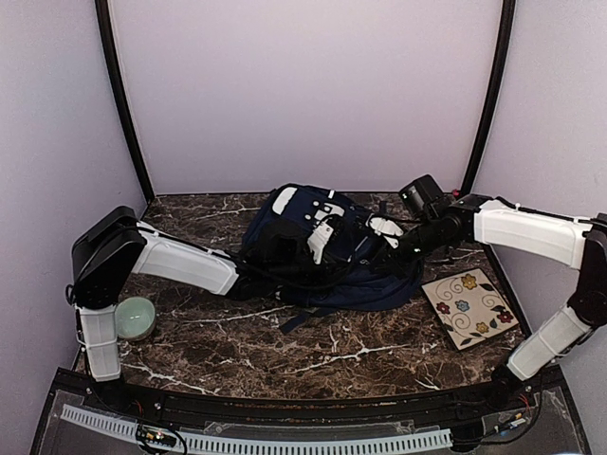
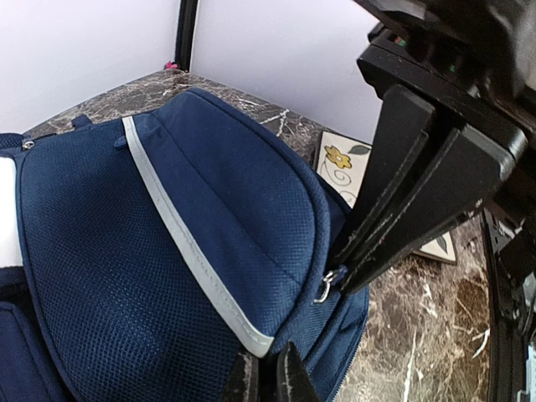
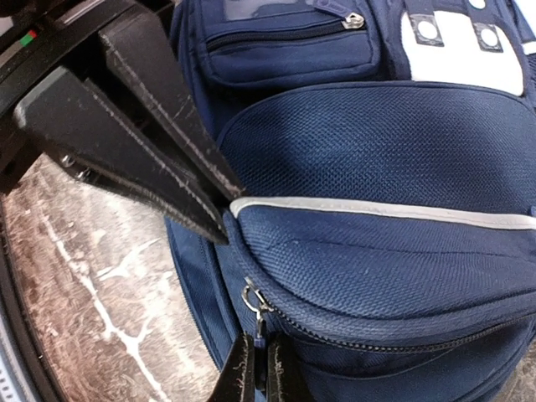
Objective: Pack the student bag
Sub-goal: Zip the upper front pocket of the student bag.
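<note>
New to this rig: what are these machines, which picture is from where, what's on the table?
The left arm and right arm are robots bolted to a marble table. The wide picture looks down from behind them; the other two come from wrist cameras. A navy student bag lies mid-table, a pale green round object left, a flowered square right. The left gripper pinches the bag's pocket edge; the right gripper seems shut on its zipper pull.

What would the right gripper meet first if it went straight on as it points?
The student bag: the right gripper has its jaws at the zipper pull, and blue fabric seemingly lies directly beyond.
</note>
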### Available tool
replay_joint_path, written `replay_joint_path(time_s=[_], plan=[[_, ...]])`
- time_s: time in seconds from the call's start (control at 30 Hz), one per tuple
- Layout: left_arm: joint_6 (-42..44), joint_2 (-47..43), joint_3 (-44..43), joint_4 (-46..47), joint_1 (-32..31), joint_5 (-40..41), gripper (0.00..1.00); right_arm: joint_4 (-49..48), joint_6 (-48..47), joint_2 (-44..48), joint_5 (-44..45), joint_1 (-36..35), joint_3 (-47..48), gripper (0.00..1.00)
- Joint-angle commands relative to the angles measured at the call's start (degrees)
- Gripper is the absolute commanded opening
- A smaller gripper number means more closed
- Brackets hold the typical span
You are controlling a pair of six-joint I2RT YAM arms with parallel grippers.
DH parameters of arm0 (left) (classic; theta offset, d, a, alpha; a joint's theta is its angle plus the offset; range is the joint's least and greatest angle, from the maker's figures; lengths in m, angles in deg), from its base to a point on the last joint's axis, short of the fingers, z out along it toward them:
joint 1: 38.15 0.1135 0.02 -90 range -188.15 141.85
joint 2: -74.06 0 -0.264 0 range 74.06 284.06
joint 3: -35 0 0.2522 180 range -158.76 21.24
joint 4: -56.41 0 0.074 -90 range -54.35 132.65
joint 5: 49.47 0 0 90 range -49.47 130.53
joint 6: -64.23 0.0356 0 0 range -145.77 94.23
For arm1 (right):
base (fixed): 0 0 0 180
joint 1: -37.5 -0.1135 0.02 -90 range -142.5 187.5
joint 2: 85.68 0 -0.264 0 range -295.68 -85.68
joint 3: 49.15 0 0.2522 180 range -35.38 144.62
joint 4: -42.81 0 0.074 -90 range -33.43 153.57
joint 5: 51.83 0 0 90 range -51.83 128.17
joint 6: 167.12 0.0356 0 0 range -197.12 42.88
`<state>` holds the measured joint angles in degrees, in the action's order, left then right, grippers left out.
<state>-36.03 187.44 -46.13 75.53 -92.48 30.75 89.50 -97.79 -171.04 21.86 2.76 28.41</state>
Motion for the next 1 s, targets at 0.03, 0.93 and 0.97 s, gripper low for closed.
replay_joint_path(time_s=[0.03,0.93,0.97], plan=[[5.4,-6.6,2.3,-10.9,0.3,3.0,0.00,9.5,-2.4,3.7,3.1,4.1,-0.1,0.00],[15.6,-24.5,12.0,-38.2,3.1,21.6,0.01,8.4,-5.6,-2.9,-10.5,3.9,4.7,0.00],[15.7,-25.3,12.2,-39.8,3.3,21.2,0.06,7.9,-5.4,-3.7,-11.2,2.8,5.0,0.00]])
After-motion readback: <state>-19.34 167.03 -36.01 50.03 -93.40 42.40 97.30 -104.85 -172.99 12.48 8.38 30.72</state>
